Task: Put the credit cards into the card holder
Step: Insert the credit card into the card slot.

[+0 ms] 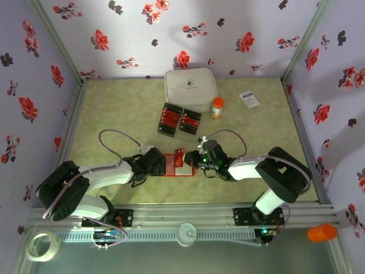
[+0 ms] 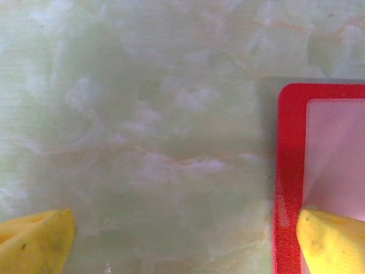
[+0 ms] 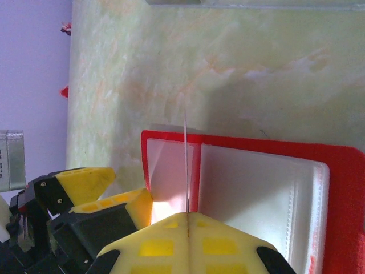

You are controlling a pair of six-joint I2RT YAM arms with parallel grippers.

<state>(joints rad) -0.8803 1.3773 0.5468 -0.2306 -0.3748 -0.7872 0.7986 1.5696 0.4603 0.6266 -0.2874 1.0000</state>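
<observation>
The card holder lies open on the green table, red border around pale pockets. My right gripper is shut on a credit card, seen edge-on as a thin line standing over the holder's left pocket. From above, that card shows tilted at the holder's top edge, just left of the right gripper. My left gripper is open wide; its right fingertip rests on the holder, its left fingertip on bare table. More red and black cards fill two clear trays behind.
A big white lidded box stands at the back, with an orange-capped bottle and a small white printed box to its right. A tape roll and an orange object lie off the table's front.
</observation>
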